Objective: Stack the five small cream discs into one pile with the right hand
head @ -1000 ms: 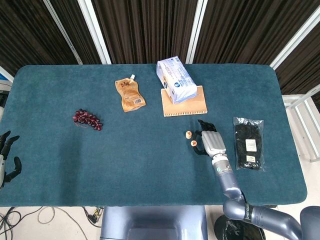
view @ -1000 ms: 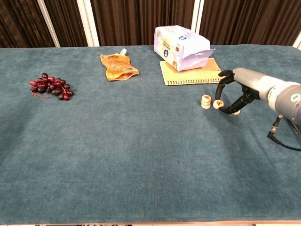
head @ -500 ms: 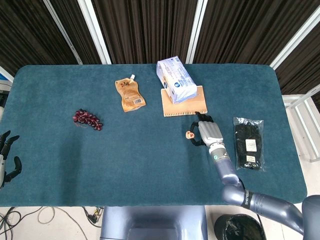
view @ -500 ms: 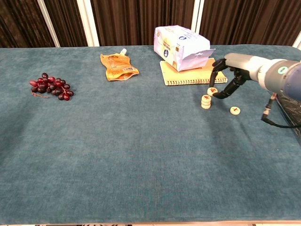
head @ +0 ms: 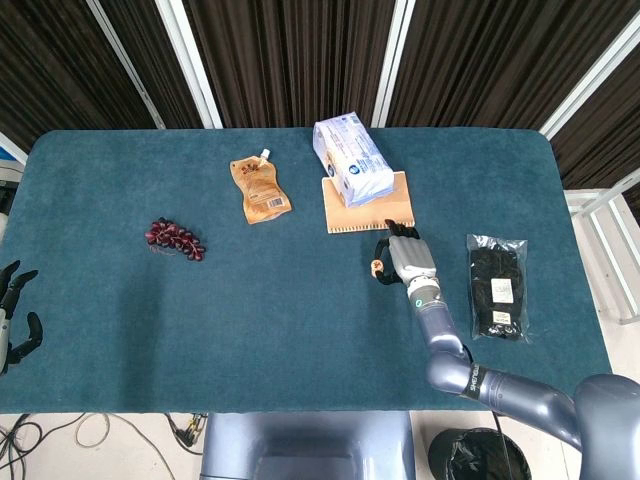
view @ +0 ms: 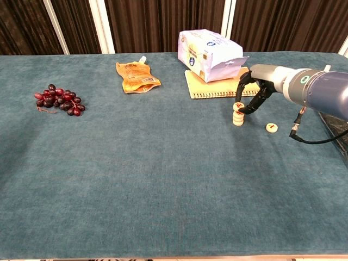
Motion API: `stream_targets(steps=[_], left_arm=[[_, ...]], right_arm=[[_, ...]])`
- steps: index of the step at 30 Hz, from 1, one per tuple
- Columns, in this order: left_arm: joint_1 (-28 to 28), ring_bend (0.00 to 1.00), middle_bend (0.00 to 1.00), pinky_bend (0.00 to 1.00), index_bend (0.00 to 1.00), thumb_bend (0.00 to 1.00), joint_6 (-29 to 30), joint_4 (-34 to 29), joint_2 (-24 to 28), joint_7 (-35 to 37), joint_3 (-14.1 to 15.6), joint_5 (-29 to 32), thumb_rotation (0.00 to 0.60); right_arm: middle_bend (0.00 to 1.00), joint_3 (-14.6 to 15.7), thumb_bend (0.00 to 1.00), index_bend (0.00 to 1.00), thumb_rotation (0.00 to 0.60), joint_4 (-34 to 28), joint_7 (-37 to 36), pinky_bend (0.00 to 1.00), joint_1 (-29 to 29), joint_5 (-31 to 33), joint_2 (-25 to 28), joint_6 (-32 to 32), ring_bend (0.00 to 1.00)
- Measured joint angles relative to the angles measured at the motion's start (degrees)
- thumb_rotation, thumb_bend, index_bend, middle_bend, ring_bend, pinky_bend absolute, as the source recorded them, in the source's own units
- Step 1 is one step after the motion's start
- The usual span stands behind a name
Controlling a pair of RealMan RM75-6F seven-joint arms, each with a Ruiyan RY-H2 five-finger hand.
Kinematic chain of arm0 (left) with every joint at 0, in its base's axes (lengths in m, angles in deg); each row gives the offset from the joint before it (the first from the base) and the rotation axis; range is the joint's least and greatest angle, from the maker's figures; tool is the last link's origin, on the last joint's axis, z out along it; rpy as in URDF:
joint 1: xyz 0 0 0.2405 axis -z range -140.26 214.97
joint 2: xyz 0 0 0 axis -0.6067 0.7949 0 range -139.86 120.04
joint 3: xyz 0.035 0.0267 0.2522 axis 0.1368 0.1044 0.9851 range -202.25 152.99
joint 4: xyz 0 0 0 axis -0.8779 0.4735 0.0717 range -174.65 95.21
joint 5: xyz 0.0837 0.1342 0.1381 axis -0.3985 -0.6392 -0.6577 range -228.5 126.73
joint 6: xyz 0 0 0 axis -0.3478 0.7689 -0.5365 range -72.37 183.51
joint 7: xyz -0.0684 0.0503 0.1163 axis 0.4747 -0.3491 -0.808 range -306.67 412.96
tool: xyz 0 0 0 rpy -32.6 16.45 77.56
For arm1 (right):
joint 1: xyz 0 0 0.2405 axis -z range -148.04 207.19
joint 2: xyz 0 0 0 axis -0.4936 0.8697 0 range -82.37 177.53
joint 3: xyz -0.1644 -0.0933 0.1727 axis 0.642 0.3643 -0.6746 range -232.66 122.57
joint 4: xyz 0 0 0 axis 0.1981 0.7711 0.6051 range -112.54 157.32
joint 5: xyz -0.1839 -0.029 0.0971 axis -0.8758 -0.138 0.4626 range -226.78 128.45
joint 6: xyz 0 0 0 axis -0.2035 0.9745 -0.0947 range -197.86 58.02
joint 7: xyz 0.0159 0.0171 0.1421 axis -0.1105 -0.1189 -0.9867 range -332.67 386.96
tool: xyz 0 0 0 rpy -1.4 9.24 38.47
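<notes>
Head view
Right hand: the grey robot right hand (head: 404, 259) is just right of centre frame, fingers curled down over the small cream stack of discs (head: 378, 267). From up here I honestly can't tell if a disc is pinched or already let go.
Left hand: the dark left hand (head: 12, 310) sits at the far left edge, fingers spread, nothing in it.
Other stuff: purple bunch of grapes (head: 176, 240) left of centre, orange spouted pouch (head: 260, 187) upper middle, white-blue plastic pack (head: 352, 161) lying on a tan spiral notebook (head: 372, 208), black item in a clear bag (head: 497, 285) on the right, all on the teal cloth table (head: 300, 310).

Chest view
Right hand: right hand (view: 255, 93) in the upper right, fingertips (view: 243, 110) at the top disc of the stack (view: 238, 113), which looks like it's just touching the pile. Seems pinched, not released.
Loose disc: one single cream disc (view: 271, 128) lies near, lower right of the stack.
How I'd do it: my guess is line the top disc up square over the pile, open the fingers slowly and lift straight up so nothing gets nudged over. Then go for the loose one.
Writing: the discs carry a red mark, too small to read. Pouch and pack printing is unreadable too.
</notes>
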Motion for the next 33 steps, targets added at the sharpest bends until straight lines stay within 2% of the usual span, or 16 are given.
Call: stream_targets(steps=[14,33], left_arm=[[0.04,0.00,0.00,0.00,0.17,0.62,-0.20,-0.14,0.03,-0.04,-0.01,0.21,0.600],[0.08,0.00,0.00,0.00,0.17,0.62,-0.23,-0.07,-0.02,-0.28,0.01,0.20,0.600]], right_arm=[[0.00,1.42,0.40,0.53,0.600,1.16,-0.49,0.00,-1.19,2.34,0.13,-0.83,0.00],[0.00,2.20,0.40,0.53,0.600,2.30,-2.48,0.00,-1.61,2.22,-0.05,-0.96,0.00]])
